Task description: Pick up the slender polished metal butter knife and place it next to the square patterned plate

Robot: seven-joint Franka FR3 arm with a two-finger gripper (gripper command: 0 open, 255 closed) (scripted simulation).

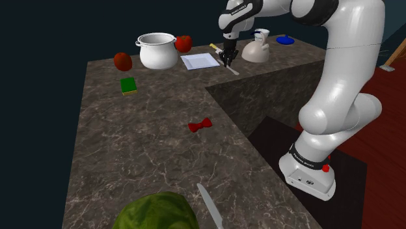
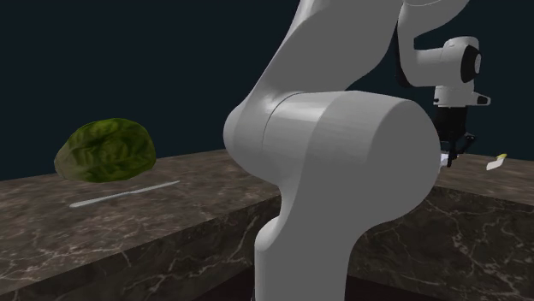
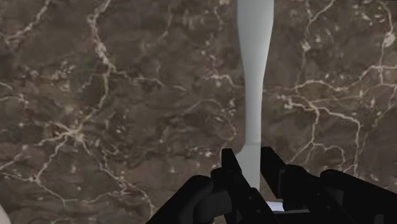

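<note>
Dark veined stone counter (image 1: 149, 149): the gripper (image 1: 227, 62) clasps a slender grey butter knife (image 3: 254, 83) near its middle, just beside the square pale plate (image 1: 200, 61).

Both black fingers pinch the knife's narrow neck, and its wider end reaches out over the stone; I cannot tell whether it touches the counter. Past the plate a white pot (image 1: 157, 51) stands between two round red fruits (image 1: 122, 61). A green sponge (image 1: 129, 85) and a red bow (image 1: 200, 125) lie nearer the shoulder camera, then a second knife (image 1: 209, 207) beside a lettuce (image 1: 156, 213). Lettering on the arm (image 1: 338, 84) is too small to read.

Shoulder high over counter (image 1: 149, 143); second low behind arm (image 2: 325, 145); wrist close along claw (image 3: 250, 160).
</note>
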